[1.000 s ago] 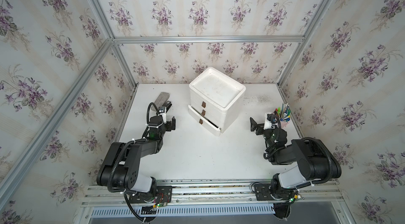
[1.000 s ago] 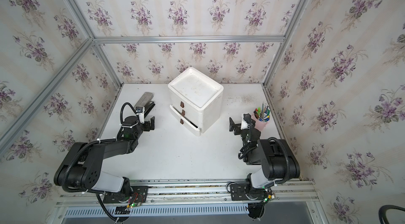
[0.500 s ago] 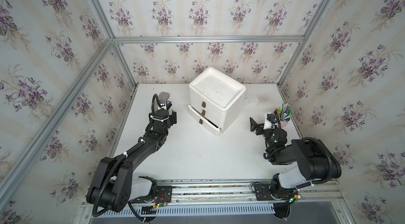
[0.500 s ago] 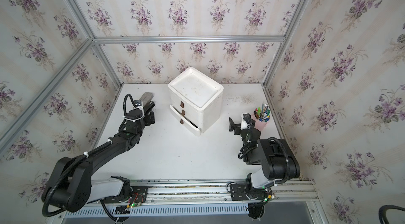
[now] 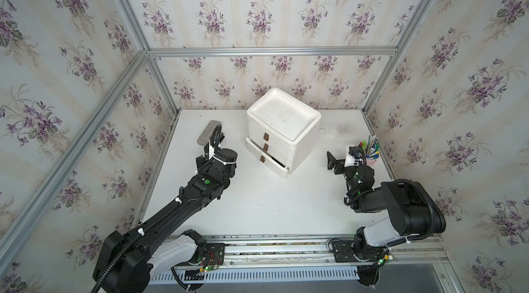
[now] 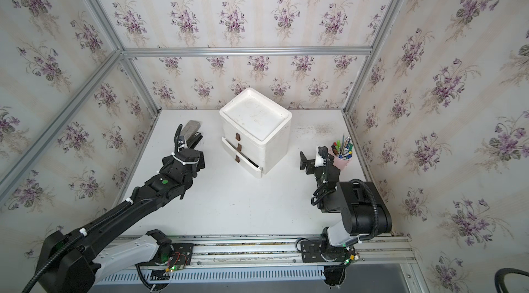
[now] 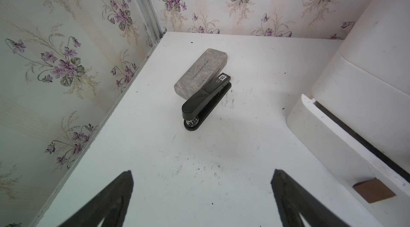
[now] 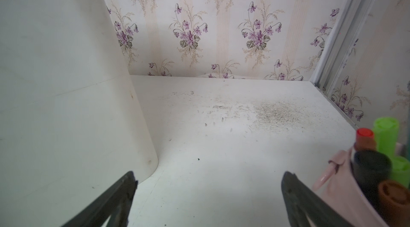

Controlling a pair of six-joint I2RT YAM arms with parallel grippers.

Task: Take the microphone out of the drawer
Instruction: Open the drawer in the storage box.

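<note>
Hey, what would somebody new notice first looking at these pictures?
The white drawer unit standing mid-table near the back wall, its bottom drawer slightly ajar. To its left the open left gripper faces a black stapler beside a grey case; on the right stands a pink pen cup beside the open right gripper.

A stapler [image 7: 204, 101] lies just beside a grey case [image 7: 197, 70] on the table [image 5: 272, 205], well apart from a pen cup [image 6: 341, 162].

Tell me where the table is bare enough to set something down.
Widest bare patch: table front, before the drawer unit. Also free: scuffed back right, between it and the pen cup. Crowded: back left, glasses case and stapler ahead of the left pincer; pen cup beside the right pincer.
</note>
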